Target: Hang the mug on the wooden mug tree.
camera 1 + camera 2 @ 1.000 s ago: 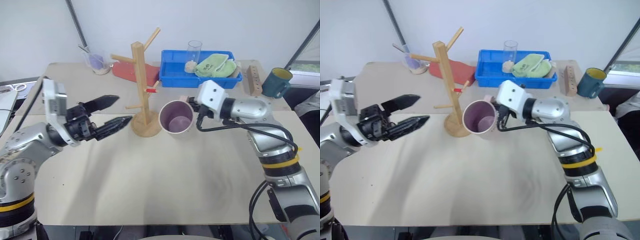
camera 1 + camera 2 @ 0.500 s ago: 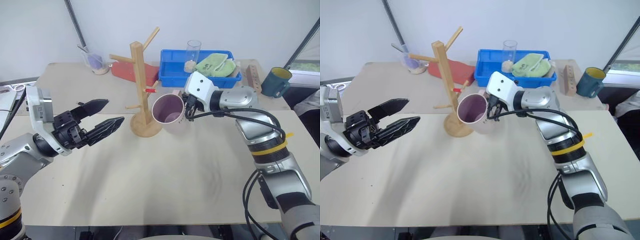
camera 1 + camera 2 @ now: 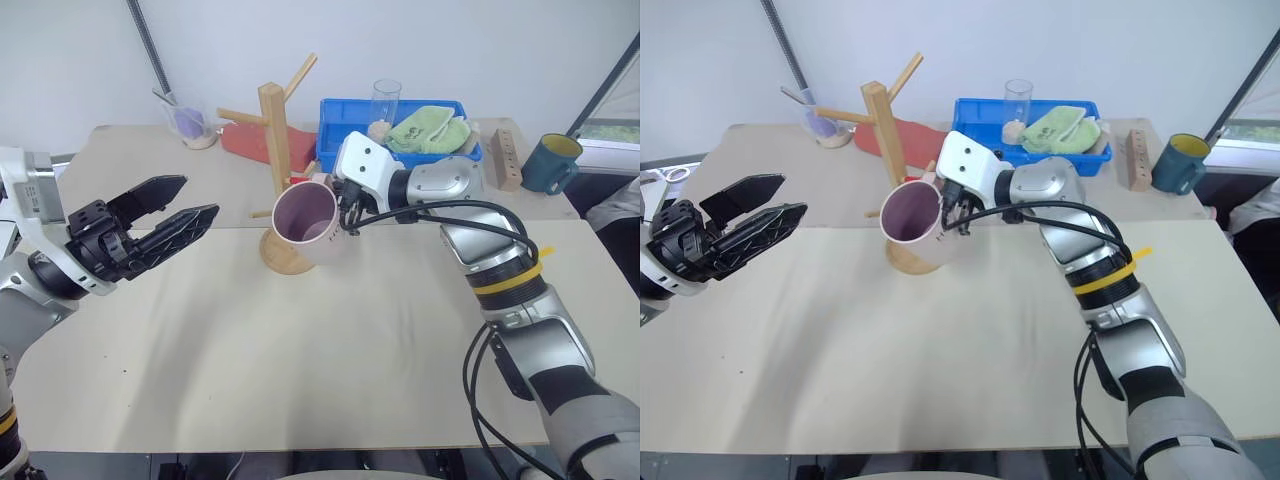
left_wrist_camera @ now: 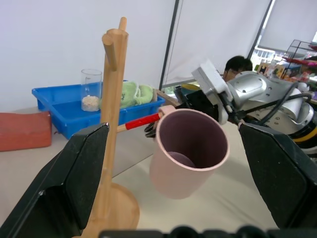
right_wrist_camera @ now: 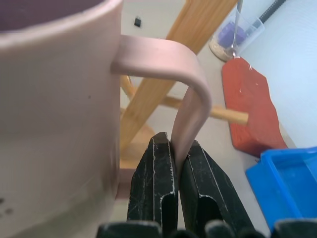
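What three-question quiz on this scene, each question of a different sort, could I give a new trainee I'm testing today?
1. True or false: the right gripper pinches the mug by its handle.
2. Which item lies inside the blue tray? A) green cloth B) the teal mug C) red mat
3. Fill in: the left gripper has its jaws ____ and holds nothing.

Key: 1 true; 2 A; 3 open. The mug is in the air right beside the mug tree, not yet on a peg.
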Tool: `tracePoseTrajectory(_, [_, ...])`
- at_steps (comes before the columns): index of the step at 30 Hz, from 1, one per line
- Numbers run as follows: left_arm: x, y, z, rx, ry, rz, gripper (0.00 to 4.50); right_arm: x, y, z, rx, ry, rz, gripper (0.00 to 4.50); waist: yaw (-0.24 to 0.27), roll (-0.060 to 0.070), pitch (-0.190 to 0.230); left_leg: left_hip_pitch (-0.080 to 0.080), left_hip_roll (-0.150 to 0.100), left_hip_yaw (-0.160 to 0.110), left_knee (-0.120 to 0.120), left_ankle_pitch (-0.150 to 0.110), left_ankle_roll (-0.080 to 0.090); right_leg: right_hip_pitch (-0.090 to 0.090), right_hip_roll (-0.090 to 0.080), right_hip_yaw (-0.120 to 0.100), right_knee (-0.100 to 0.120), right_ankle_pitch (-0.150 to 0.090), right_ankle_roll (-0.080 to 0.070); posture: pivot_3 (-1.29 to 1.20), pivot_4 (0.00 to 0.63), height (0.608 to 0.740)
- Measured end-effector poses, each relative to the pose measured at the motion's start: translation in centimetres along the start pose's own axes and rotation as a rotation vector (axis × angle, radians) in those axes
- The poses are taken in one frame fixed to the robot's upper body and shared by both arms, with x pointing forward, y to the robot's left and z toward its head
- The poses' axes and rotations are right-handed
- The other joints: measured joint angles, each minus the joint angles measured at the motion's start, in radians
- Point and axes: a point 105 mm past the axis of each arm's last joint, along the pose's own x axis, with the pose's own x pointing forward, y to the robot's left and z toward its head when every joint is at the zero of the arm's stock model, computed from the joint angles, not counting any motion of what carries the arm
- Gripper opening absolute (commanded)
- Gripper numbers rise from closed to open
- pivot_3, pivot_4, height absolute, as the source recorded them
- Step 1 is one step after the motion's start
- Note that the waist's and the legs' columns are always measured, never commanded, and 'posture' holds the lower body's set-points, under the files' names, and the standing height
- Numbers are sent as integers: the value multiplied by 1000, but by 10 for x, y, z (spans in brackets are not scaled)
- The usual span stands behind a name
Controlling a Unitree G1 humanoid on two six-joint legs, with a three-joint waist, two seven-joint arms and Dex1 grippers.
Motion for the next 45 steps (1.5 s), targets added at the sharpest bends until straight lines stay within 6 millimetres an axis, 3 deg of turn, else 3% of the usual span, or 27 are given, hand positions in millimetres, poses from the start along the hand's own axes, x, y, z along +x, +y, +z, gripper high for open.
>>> tracePoseTrajectory(9, [1, 0, -3, -10, 8, 4, 4500, 2, -2, -2, 4, 2, -3, 17, 1, 0, 0, 0, 0, 0, 0, 0, 0, -1, 0, 0, 0, 0, 0, 0, 150, 740])
tracePoseTrajectory(32, [8, -4, -3, -35, 0, -30, 4500, 28, -5, -10, 2, 35, -1, 17, -3, 0, 0, -2, 0, 0, -1, 1, -1, -4, 0, 0, 2, 1, -1, 0, 150, 740])
tracePoseTrajectory(33, [8, -4, -3, -35, 0, -30, 4500, 29, -5, -10, -2, 35, -1, 804, -4, 0, 0, -2, 0, 0, -1, 1, -1, -4, 0, 0, 2, 1, -1, 0, 150, 740])
tracePoseTrajectory(40, [10, -5, -3, -33, 0, -43, 4500, 27, -8, -13, 5, 46, -14, 3109, -5, 0, 0, -2, 0, 0, -1, 1, -1, -5, 0, 0, 2, 1, -1, 0, 150, 740])
tracePoseTrajectory(44, [12, -2, -2, -32, -1, -46, 4500, 15, -9, -11, -11, 34, -18, 4463, -3, 0, 0, -3, 0, 0, -1, 1, -1, -5, 0, 0, 1, 1, -1, 0, 150, 740])
tracePoseTrajectory(45, [12, -2, -1, -30, -3, -47, 4500, 12, -8, -12, -2, 29, -15, 4489, -2, 0, 0, -2, 0, 0, -1, 1, -1, -4, 0, 0, 1, 1, -1, 0, 150, 740])
